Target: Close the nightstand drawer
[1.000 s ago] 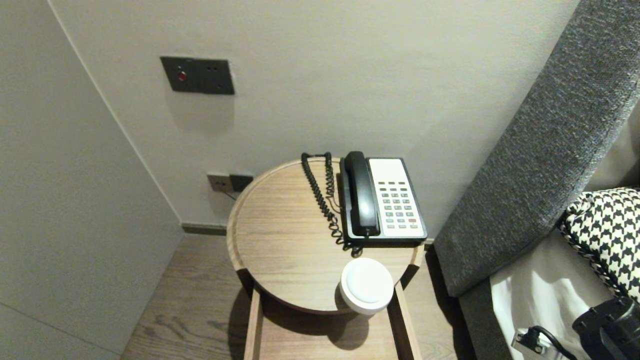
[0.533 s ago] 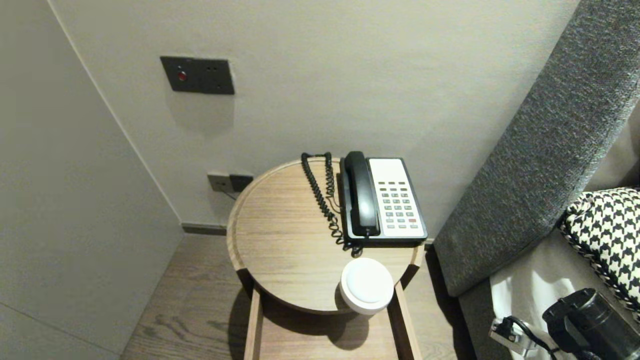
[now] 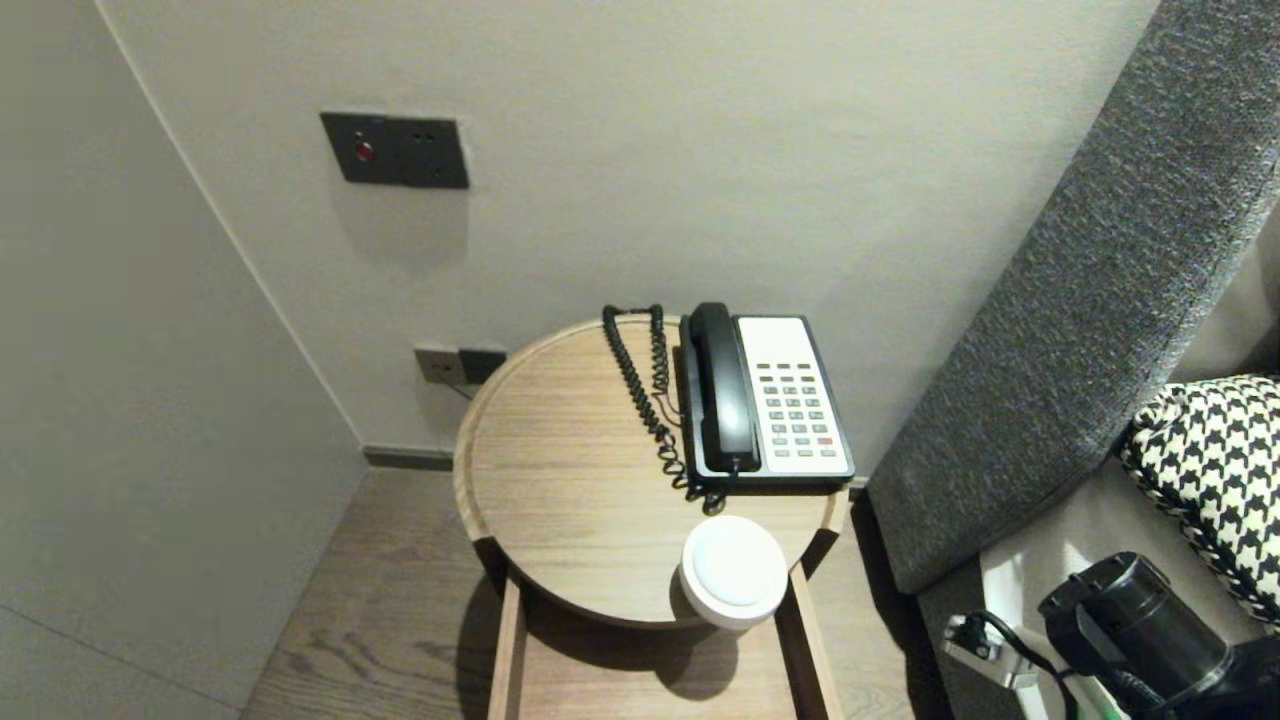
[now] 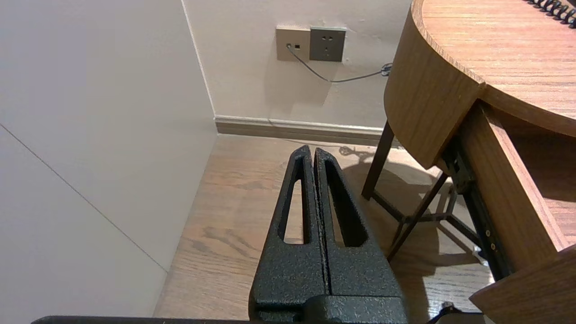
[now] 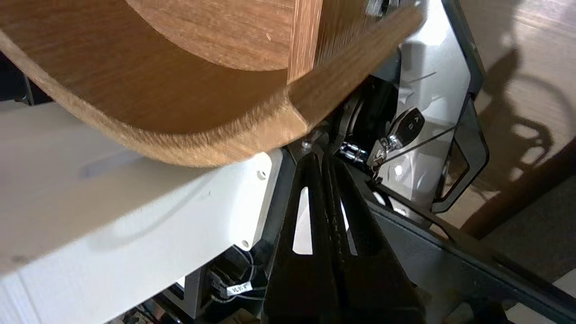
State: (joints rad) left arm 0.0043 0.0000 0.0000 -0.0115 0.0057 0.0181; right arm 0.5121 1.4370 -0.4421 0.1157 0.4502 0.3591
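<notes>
You have the right claw [image 5: 321, 157] clenched, empty, below the edge of the table [image 3: 560, 480] | left claw [image 4: 313, 150] clenched, parked low beside it | your cup [image 3: 733, 572] stands untouched at the table's front edge, near the phone [image 3: 765, 400] | nothing gripped yet

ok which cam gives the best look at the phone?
Head view: the phone sits whole on the round table, handset on its cradle, keypad up. Left wrist view catches only a bit of its coiled cord on the tabletop. Right wrist view shows none of it.
</notes>
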